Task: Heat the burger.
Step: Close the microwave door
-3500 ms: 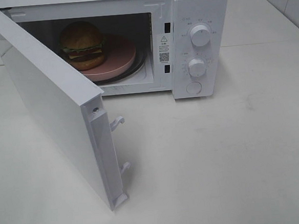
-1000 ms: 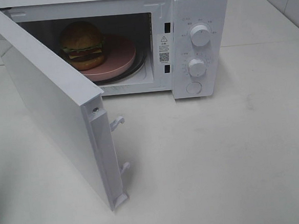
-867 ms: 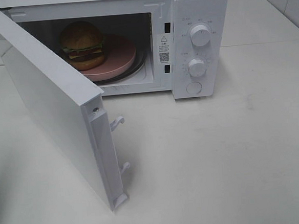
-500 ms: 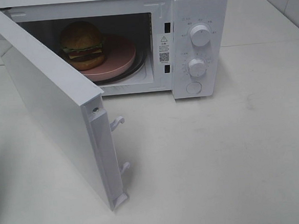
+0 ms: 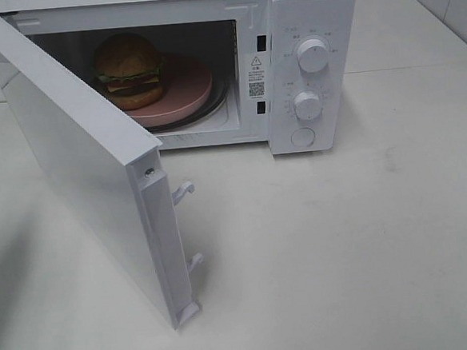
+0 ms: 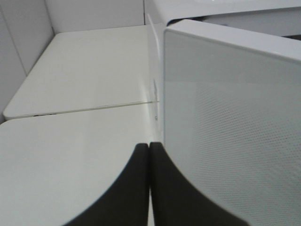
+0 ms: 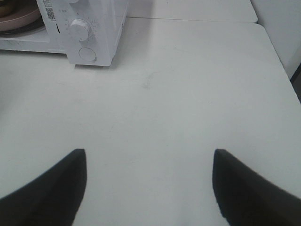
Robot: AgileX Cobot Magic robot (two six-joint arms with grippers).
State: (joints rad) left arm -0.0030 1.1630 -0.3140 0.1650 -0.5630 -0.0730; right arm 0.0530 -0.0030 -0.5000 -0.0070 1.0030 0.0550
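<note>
The burger (image 5: 128, 68) has a golden-brown bun and sits on a pink round plate (image 5: 189, 88) inside the white microwave (image 5: 310, 9). The microwave door (image 5: 81, 170) stands swung open toward the front left. Neither gripper shows in the exterior high view. In the left wrist view my left gripper (image 6: 149, 147) is shut, holding nothing, its tips close beside the outer face of the door (image 6: 235, 117). In its own wrist view my right gripper (image 7: 149, 151) stands open and empty over bare table, well back from the microwave's control panel (image 7: 99, 28).
The panel carries two knobs (image 5: 312, 55) (image 5: 307, 105) and a round button (image 5: 302, 136). Two latch hooks (image 5: 183, 191) stick out of the door's free edge. White table (image 5: 343, 247) stretches in front and to the right, with walls behind.
A dark shadow has spread over the table at the lower left of the exterior high view. The door, burger and plate have not moved.
</note>
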